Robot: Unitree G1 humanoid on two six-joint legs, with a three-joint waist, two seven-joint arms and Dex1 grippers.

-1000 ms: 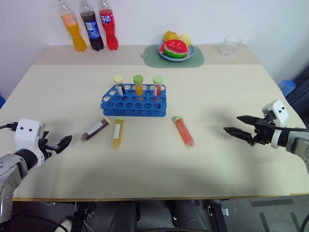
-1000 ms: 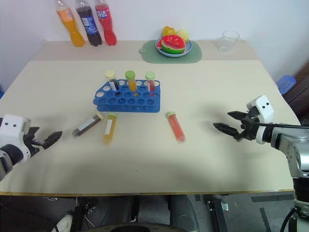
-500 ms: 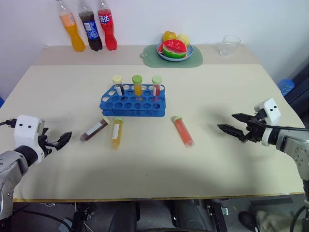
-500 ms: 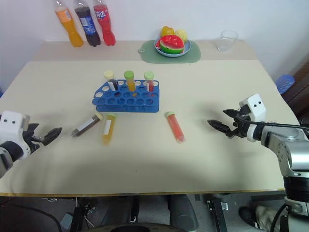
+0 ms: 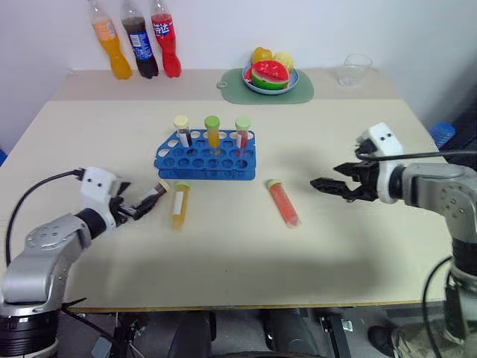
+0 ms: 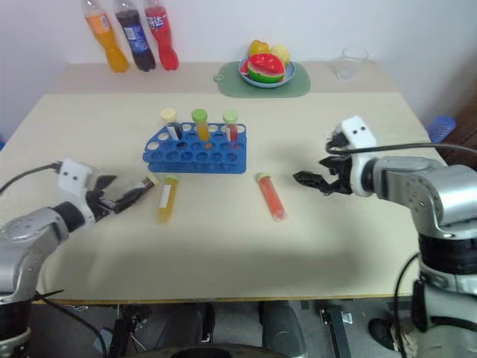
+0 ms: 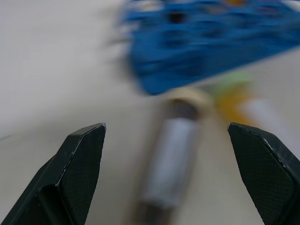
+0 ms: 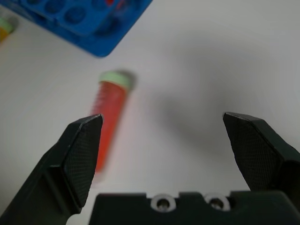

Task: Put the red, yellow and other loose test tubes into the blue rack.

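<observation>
Three tubes upright in the blue rack (image 5: 206, 155), centre of the table (image 5: 373, 246); three loose ones lying flat just in front of it. From the rack: dark tube (image 5: 149, 198) at about 8 o'clock, yellow tube (image 5: 179, 206) at 7, red tube (image 5: 283, 202) at 4, all empty-handed work so far.

Big change over the last second: both arms swung inward from the table's outer edges. Left gripper (image 5: 141, 209) now right at the dark tube's lower end, fingers spread wide; in the left wrist view the dark tube (image 7: 171, 161) sits squarely between the two tips, though blur there leaves contact uncertain, probably not touching yet. Right gripper (image 5: 326, 186) now near the red tube, at its 3 o'clock, also spread wide and holding nothing; red tube (image 8: 110, 117) seen off toward one fingertip in the right wrist view, not centred.

Meaning for the task: reach phase still under way on the left, first pick likely the red tube; right side wants a further sideways shift before closing. No loose tube racked yet.
</observation>
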